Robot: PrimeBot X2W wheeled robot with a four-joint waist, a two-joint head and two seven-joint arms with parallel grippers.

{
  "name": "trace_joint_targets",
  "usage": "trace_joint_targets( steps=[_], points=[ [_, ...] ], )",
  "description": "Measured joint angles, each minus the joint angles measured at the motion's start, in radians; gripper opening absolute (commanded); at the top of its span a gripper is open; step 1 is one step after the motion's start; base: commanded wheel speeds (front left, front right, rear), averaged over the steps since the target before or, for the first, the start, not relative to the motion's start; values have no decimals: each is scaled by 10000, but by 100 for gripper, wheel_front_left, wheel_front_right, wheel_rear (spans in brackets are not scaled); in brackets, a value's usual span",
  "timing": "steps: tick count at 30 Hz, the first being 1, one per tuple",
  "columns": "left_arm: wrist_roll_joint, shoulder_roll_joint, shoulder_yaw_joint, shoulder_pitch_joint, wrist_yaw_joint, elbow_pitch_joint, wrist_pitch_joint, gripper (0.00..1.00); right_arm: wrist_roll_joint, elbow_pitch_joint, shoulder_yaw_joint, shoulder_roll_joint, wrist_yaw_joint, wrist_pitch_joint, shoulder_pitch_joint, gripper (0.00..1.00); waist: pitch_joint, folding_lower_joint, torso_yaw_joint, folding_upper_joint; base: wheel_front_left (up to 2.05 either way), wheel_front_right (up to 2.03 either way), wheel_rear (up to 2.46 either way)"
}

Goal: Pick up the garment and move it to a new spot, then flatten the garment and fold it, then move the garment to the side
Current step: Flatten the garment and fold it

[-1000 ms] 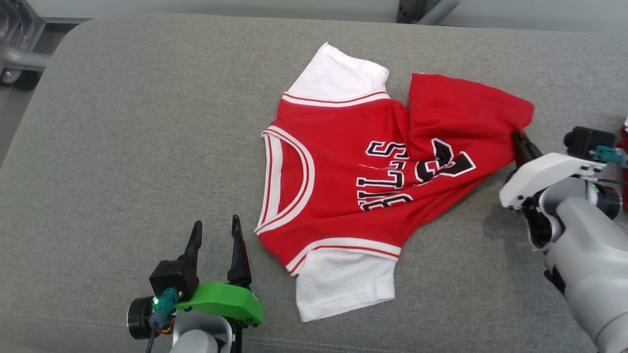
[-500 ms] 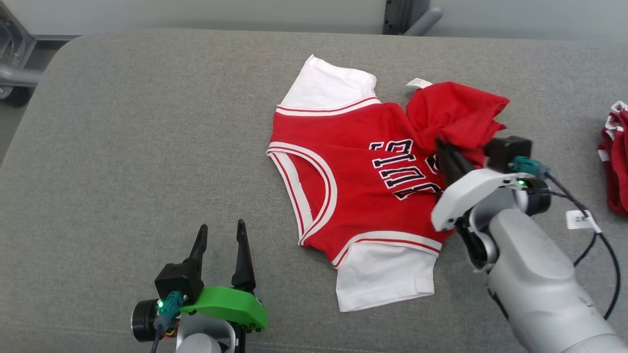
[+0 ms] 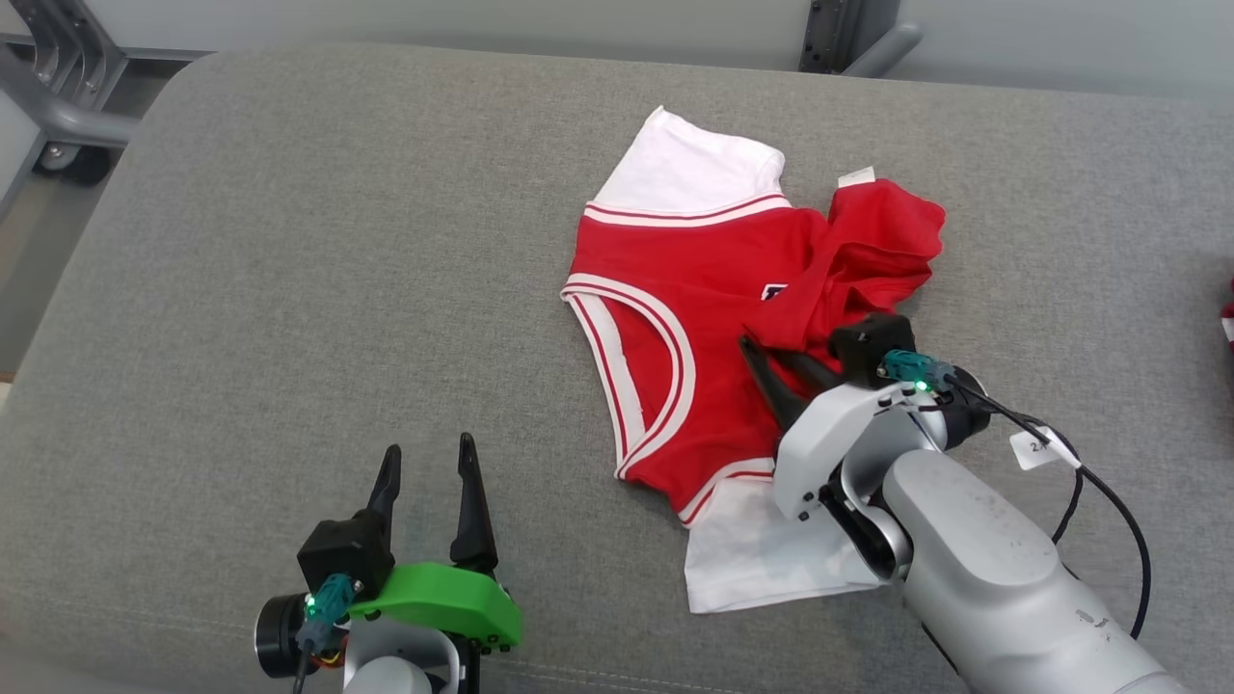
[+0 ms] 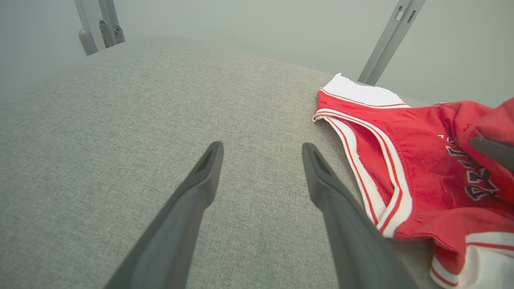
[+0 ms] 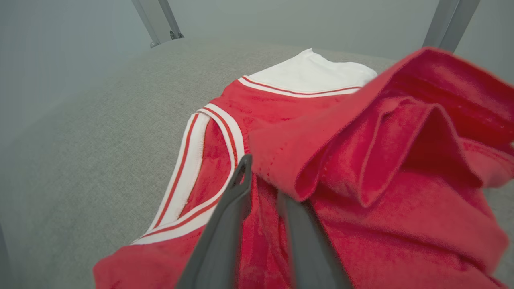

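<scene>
The garment (image 3: 694, 289) is a red jersey with white sleeves and white-striped trim, lying on the grey padded surface (image 3: 289, 289). Its lower part is folded back over the chest, hiding most of the black lettering. My right gripper (image 3: 757, 345) sits over the jersey's middle, its jaws almost together, with the folded red hem (image 5: 361, 160) pinched at the fingertips (image 5: 245, 168). My left gripper (image 3: 428, 445) hovers open over bare surface to the left of the jersey, holding nothing. In the left wrist view the left gripper (image 4: 262, 145) points past the neckline (image 4: 381, 168).
A metal frame (image 3: 58, 106) stands beyond the surface's far left corner and a grey post (image 3: 848, 39) behind its far edge. Another red cloth (image 3: 1228, 318) peeks in at the right edge. A cable with a white tag (image 3: 1041, 448) hangs from my right wrist.
My right gripper has carried the jersey's lower hem leftward over its body, folding it across the lettering. The head camera shifted. The left gripper stayed open and still.
</scene>
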Motion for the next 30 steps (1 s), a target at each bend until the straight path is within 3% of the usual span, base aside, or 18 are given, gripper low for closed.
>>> trace_joint_targets(
  steps=[10, 30],
  points=[
    [-50, 0, -44, 187, 12, -25, 0, 100, -642, -1018, -1143, -299, 0, -535, 306, 100, -211, 0, -348, 0, 0, 0, 0],
    [-84, 0, -209, 267, 50, -27, 0, 100, -1952, -3839, -3321, -382, 0, 543, 1979, 100, -322, 0, -6, 0, 0, 0, 0]
  ],
)
